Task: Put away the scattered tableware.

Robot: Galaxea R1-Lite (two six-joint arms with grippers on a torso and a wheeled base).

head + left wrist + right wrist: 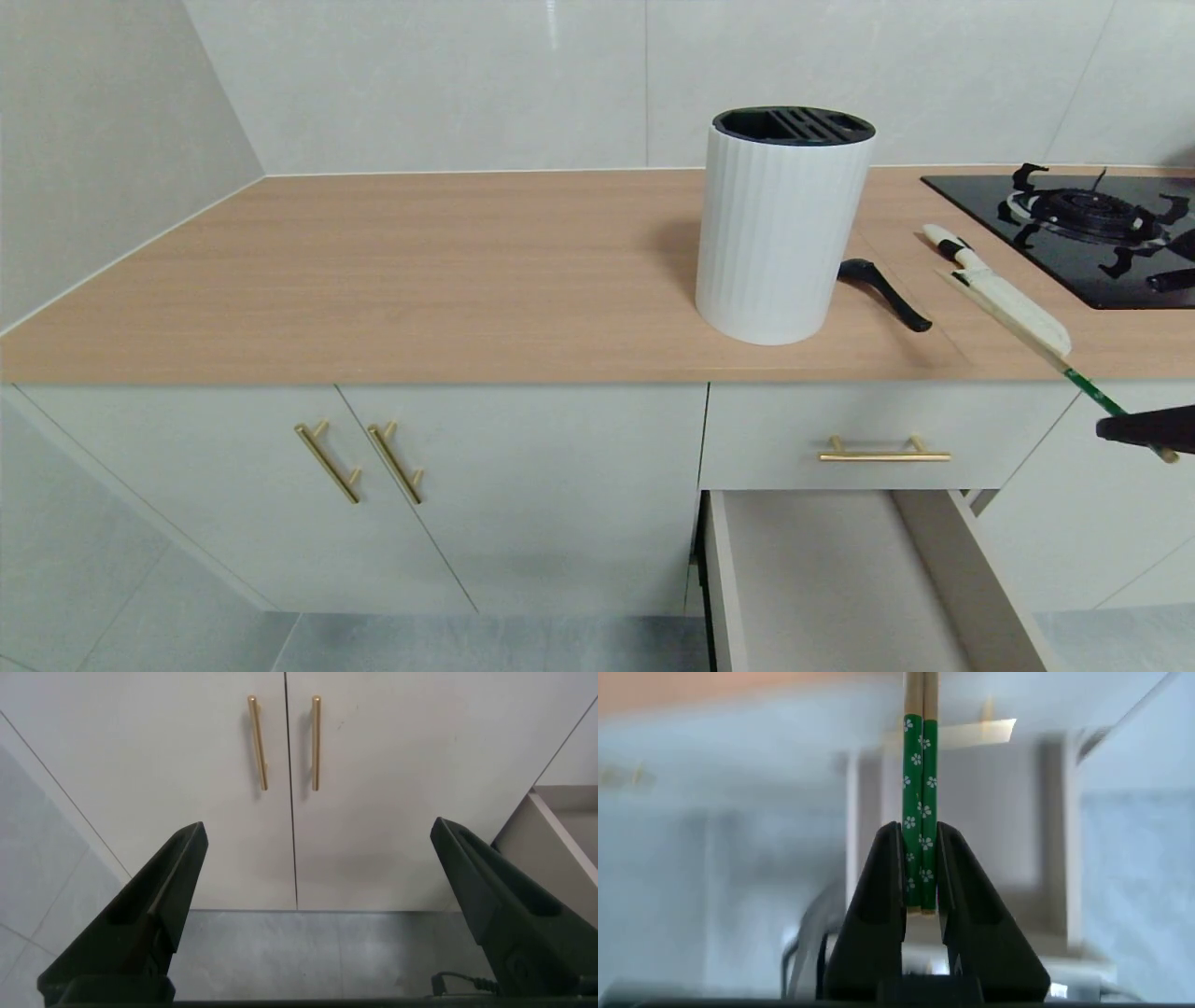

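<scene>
Head end of black utensil [887, 297], near the counter [373, 280] front edge, is hidden behind white holder [780, 233]; type unclear. At counter's right end, hob [1083, 224] is cut by frame edge. Most of right gripper [1111, 429] is out of frame. Open drawer [822, 569] is cropped at bottom. Right wrist view: far ends of chopsticks [922, 765] cropped, background blurred.

A black gas hob [1074, 238] sits at two o'clock on the wooden counter [420, 271]; an open drawer [822, 579] lies at five o'clock.
</scene>
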